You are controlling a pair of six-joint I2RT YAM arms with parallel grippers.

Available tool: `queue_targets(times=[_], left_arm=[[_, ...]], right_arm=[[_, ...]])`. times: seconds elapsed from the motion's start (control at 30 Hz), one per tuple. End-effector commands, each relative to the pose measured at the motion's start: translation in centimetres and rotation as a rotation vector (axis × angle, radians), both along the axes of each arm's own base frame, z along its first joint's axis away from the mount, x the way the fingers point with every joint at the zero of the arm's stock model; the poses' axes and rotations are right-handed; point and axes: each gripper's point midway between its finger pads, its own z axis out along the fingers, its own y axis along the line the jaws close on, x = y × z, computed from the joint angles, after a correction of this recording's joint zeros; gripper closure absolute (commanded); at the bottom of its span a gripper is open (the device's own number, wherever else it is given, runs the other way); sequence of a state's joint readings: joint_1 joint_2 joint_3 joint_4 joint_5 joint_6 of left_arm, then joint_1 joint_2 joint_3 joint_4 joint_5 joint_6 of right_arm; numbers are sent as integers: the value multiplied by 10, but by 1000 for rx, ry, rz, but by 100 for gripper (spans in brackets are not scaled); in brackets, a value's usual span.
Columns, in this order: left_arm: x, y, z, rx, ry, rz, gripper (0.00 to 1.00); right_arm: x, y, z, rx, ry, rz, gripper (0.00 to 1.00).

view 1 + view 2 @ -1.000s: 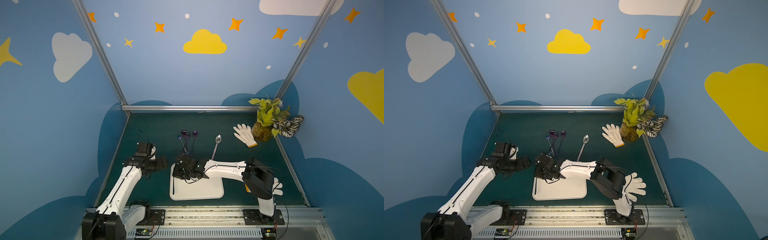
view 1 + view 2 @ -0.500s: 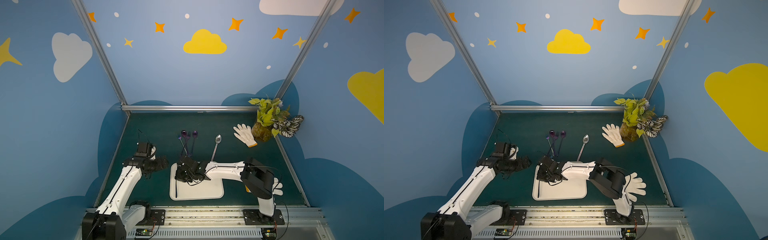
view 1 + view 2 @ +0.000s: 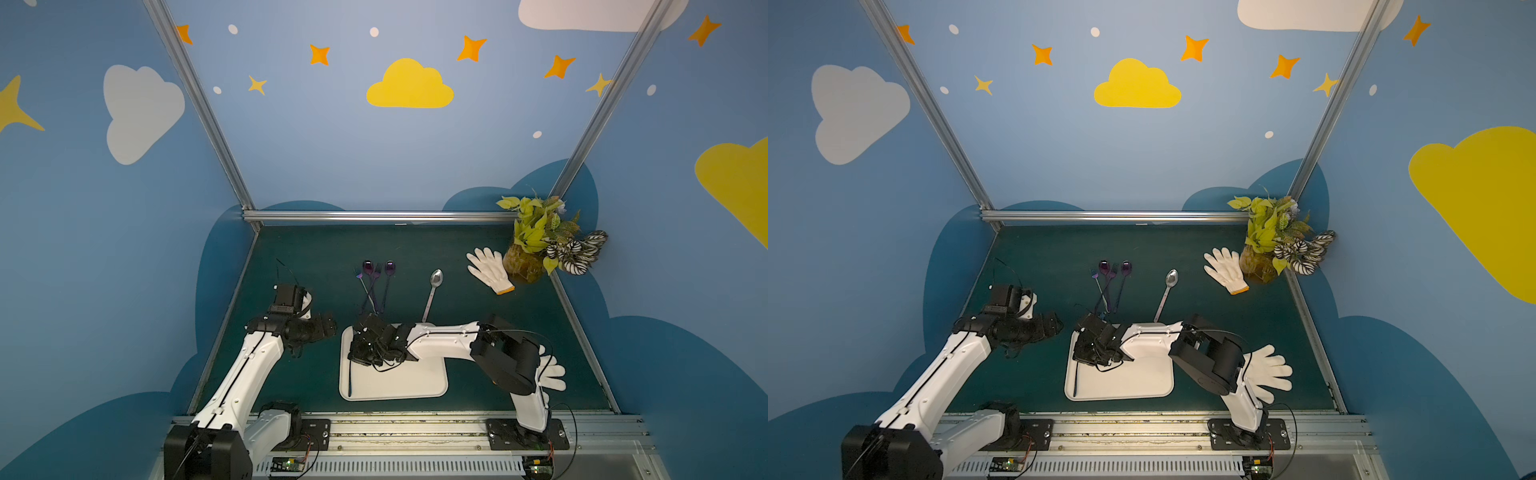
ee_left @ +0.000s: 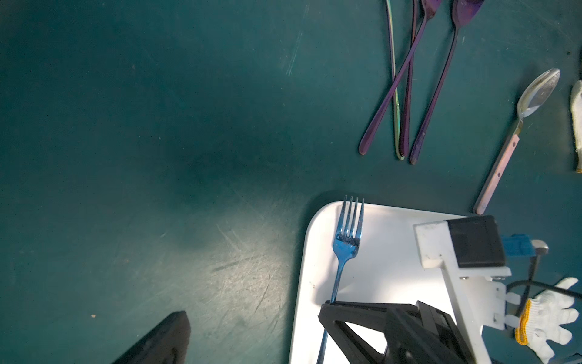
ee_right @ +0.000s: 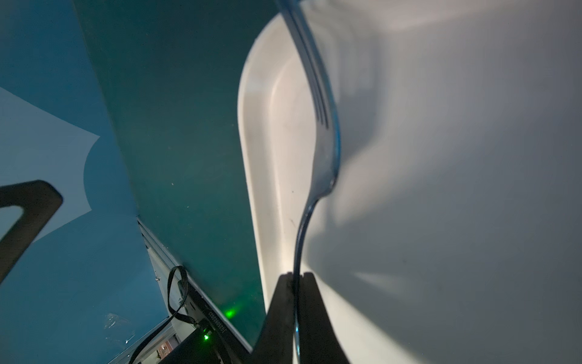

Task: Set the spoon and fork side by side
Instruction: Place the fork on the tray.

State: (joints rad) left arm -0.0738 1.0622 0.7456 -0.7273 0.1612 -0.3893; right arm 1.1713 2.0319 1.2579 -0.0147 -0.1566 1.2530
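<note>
A blue fork (image 4: 348, 233) lies lengthwise along the left side of the white tray (image 3: 415, 395), tines toward the far corner. My right gripper (image 5: 295, 277) is shut on the fork (image 5: 324, 141) at its thin handle. In both top views the handle end (image 3: 350, 380) (image 3: 1075, 380) pokes out in front of that gripper (image 3: 359, 353). The silver spoon (image 3: 432, 291) (image 3: 1167, 291) (image 4: 532, 97) rests on the green mat just beyond the tray. My left gripper (image 3: 326, 328) hangs open and empty over the mat left of the tray; one of its fingers (image 4: 163, 340) shows.
Several purple utensils (image 3: 376, 282) lie crossed on the mat behind the tray. A white glove (image 3: 490, 270) and a potted plant (image 3: 536, 241) sit at the back right. Another glove (image 3: 552, 370) lies under the right arm. Metal rails edge the mat.
My right gripper, still holding the fork, has shifted a little toward the front of the tray. The left arm has stayed put.
</note>
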Motion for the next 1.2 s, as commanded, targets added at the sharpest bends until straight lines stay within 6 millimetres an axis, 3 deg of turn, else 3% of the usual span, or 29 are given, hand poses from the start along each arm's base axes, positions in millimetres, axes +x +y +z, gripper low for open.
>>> queue_targets(times=[0.0,0.5,0.83,1.17], left_arm=[[-2,-1,-1,-7,9,-5,0],[-2,-2,-1,-14,8,-10,0],[-1,-4,-1,-21,10,-14,0],[-1,-3,-1,-17,6,-11,0]], right_arm=[[4,-9,-16,-35,19,-26,96],[3,-24,-20,-95,13,-35,70],[6,-50,19,-244,-92,14,58],[15,-15,8,-235,-84,73,54]])
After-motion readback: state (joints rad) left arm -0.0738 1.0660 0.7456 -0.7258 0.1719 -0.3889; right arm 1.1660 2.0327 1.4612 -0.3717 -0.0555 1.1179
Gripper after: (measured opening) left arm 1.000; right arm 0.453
